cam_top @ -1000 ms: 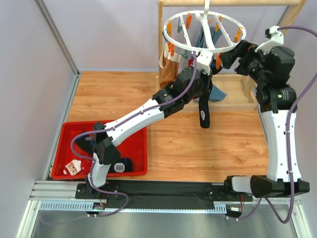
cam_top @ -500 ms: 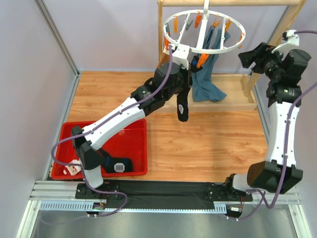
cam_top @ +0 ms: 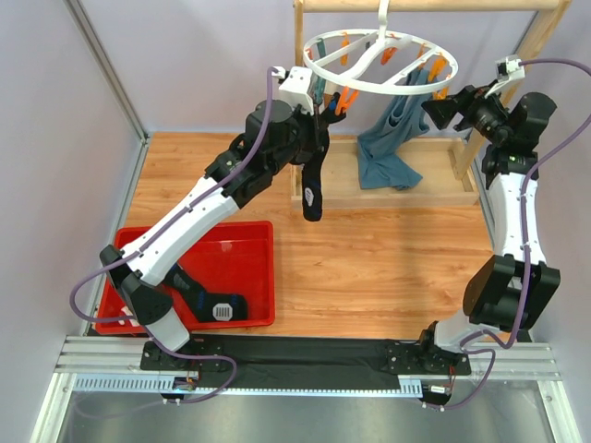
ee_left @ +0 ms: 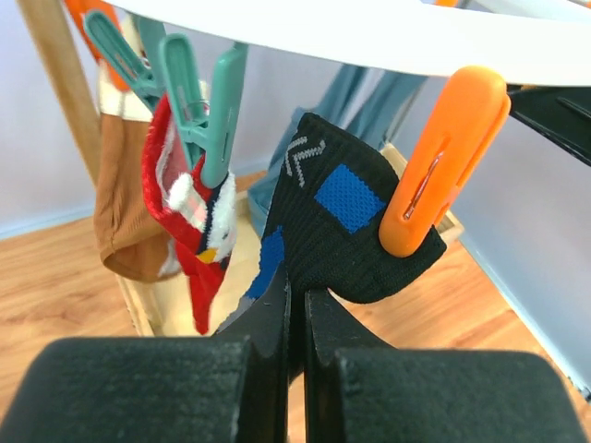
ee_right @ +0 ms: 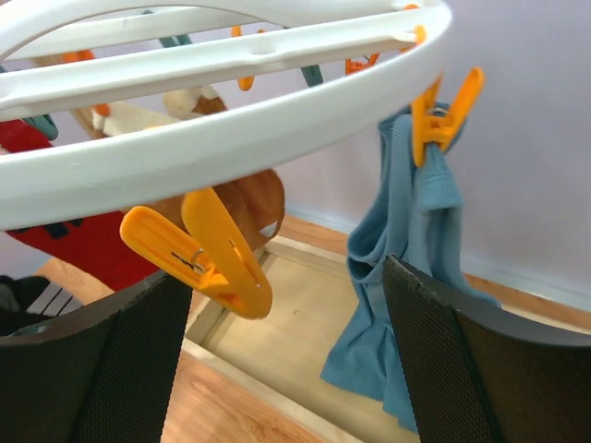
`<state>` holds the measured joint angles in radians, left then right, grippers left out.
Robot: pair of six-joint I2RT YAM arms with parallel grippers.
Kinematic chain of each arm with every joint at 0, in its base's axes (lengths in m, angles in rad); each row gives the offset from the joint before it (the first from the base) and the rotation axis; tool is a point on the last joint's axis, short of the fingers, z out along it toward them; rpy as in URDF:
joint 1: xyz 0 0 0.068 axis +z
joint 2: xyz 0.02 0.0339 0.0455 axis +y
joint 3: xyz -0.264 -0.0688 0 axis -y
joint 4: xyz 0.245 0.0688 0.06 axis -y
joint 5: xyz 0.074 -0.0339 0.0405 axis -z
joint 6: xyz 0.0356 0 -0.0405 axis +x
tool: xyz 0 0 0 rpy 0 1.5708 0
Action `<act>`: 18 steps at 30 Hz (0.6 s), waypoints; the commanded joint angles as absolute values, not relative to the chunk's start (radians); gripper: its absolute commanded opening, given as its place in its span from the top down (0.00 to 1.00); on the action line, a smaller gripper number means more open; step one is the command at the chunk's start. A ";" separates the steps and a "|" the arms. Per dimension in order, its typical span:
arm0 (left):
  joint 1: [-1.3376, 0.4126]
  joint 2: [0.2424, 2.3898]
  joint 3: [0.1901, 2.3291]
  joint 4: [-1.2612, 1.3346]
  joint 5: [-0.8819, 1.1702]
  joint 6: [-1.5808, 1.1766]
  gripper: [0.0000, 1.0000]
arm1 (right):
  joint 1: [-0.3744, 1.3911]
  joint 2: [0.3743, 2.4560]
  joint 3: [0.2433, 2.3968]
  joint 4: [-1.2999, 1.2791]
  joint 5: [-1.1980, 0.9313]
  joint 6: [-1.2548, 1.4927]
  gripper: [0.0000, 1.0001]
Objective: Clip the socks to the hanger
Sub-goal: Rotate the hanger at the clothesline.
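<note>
Left end effector (ee_left: pixel 295 309) clamps black knit sock (ee_left: pixel 355 235) beside orange plastic clip (ee_left: pixel 443 161); right end effector (ee_right: pixel 286 351), wide, should squeeze clip open.

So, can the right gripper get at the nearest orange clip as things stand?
Probably yes. The right gripper is open, and the orange clip hangs from the hanger just ahead of its jaws. Nothing shows between them.
</note>
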<state>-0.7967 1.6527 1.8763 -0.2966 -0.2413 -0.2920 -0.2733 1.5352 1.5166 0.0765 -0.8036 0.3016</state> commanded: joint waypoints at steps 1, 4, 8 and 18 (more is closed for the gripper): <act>-0.796 1.651 1.887 -0.293 -0.201 -0.313 0.99 | -0.276 1.572 1.577 0.205 -0.937 0.302 0.18; -0.789 1.655 1.887 -0.291 -0.189 -0.324 0.99 | -0.276 1.598 1.606 0.229 -0.974 0.350 0.25; -0.781 1.651 1.887 -0.293 -0.176 -0.336 0.99 | -0.276 1.598 1.595 0.290 -1.014 0.419 0.33; -0.770 1.648 1.887 -0.310 -0.153 -0.353 1.00 | -0.265 1.597 1.595 0.362 -1.055 0.514 0.46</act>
